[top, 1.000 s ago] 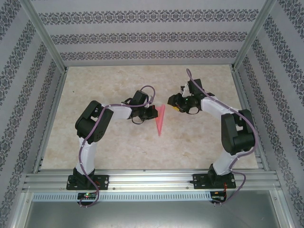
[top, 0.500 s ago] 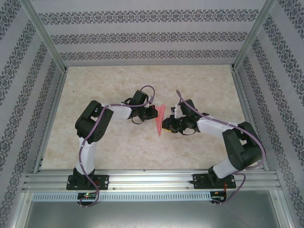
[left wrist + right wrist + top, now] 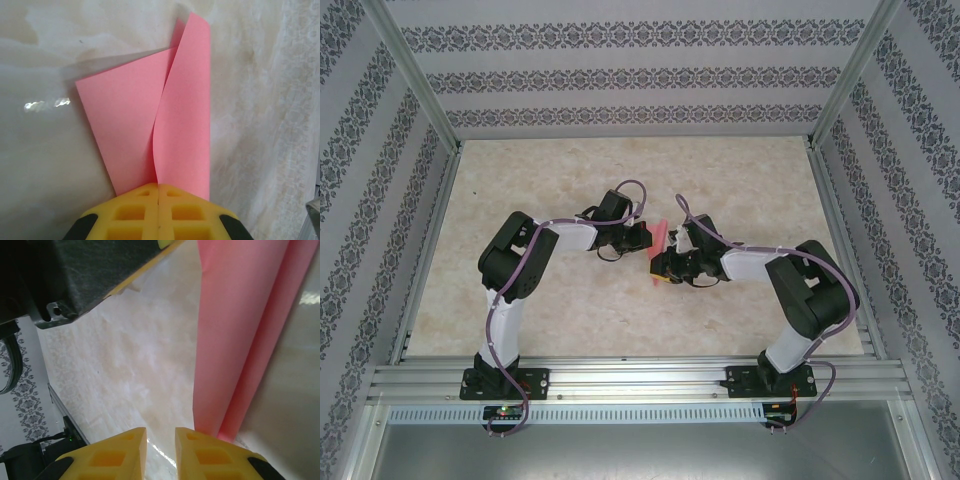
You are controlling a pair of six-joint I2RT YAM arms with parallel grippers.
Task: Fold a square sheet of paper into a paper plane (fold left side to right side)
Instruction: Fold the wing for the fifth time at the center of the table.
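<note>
The paper plane (image 3: pixel 660 233) is in the middle of the table (image 3: pixel 570 180), between the two grippers. It is a thin pink pointy shape, and its sharp tip points toward the arm bases. In the left wrist view the paper plane (image 3: pixel 185 125) has two flaps. One flap lies low on the left and the other curls up on the right. They meet right where the left gripper (image 3: pixel 158 187) pinches them, with its yellow fingers pressed tight together on the paper. From above, the left gripper (image 3: pixel 642 237) sits just left of the paper, and it has not moved in the last second. The right arm has moved a lot. A second ago it was off to the right, apart from the paper, and now the right gripper (image 3: pixel 660 268) has swung in and sits over the lower part of the shape. Its fingers have also come closer together. In its own view the right gripper (image 3: pixel 160 432) shows a thin gap with nothing in it, and the paper plane (image 3: pixel 235 340) runs just beside one finger (not between them). I think it came to grab or press a flap for the next fold while the left one holds the paper down. The left arm is bent at the elbow and reaches right; the right arm is bent up high and reaches left, low over the table
</note>
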